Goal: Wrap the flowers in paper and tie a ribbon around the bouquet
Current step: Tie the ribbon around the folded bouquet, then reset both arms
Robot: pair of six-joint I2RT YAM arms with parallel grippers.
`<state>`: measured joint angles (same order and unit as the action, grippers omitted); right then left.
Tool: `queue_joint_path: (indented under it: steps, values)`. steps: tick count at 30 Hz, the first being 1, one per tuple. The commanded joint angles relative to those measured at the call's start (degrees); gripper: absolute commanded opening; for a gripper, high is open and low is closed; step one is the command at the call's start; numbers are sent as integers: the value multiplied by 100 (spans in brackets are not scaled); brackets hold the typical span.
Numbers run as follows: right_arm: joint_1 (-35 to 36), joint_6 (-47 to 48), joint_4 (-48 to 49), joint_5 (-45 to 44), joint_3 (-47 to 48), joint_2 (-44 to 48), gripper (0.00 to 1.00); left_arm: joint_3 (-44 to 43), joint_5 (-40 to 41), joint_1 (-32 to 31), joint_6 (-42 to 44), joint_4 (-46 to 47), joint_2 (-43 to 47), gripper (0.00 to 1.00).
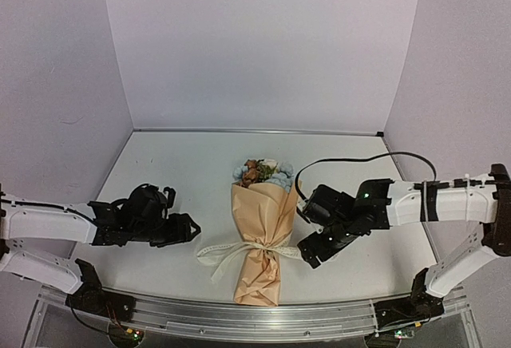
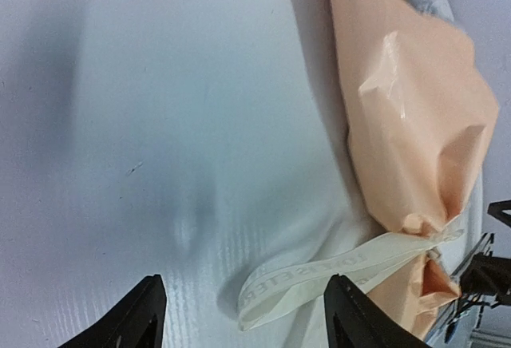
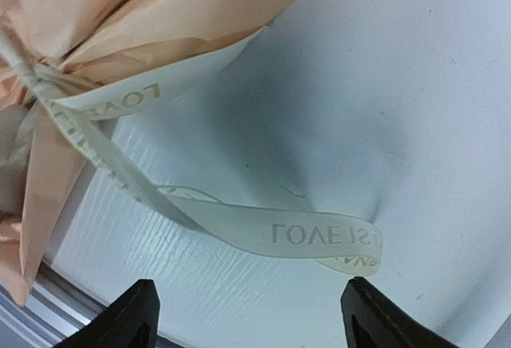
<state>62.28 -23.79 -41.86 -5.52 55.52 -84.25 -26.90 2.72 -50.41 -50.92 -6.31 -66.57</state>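
1. The bouquet point(image 1: 259, 240) lies flat on the white table point(image 1: 160, 164), midway between the two arms. Its wide end points away from the bases and its narrow end is near the metal rail point(image 1: 319, 316) along the near edge.
2. The paper point(image 2: 407, 100), a creased peach-tan kraft sheet, forms a cone around the stems and is pinched into a narrow waist below its middle.
3. The flowers point(image 1: 262, 174) show above the wide end of the cone, with brownish, pink and pale-blue heads and a little green.
4. The ribbon point(image 3: 319, 236), cream with printed lettering, circles the pinched waist and is knotted there. One tail trails left and one trails right, and both rest on the table. The right wrist view shows the word "LOVE" on the right tail.
5. The left gripper point(image 1: 194, 228) sits to the left of the bouquet, apart from it. Its jaws are spread wide and grip nothing. In its wrist view the looped left tail lies on the table in line with the gap, clear of either fingertip point(image 2: 140, 316).
6. The right gripper point(image 1: 307, 244) is just beside the bouquet's right flank, level with the knot. Its jaws are also spread wide and hold nothing, and the right tail lies on the table ahead of them.
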Motion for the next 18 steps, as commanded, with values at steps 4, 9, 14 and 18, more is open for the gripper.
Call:
queue_joint_path:
  steps: [4,9,14,18]
  values:
    - [-19,-137,-608,-315,94,1055,98,-942,338,22,411,-816,751,89]
    - [-21,-309,-704,-757,-465,1929,98,-1409,519,23,683,-1164,1161,100]
    - [-20,-555,-835,-1198,-1146,2930,98,-1784,781,23,941,-1414,1479,100]
    - [-19,-780,-895,-1435,-1628,3616,98,-1995,1050,23,1055,-1616,1597,100]
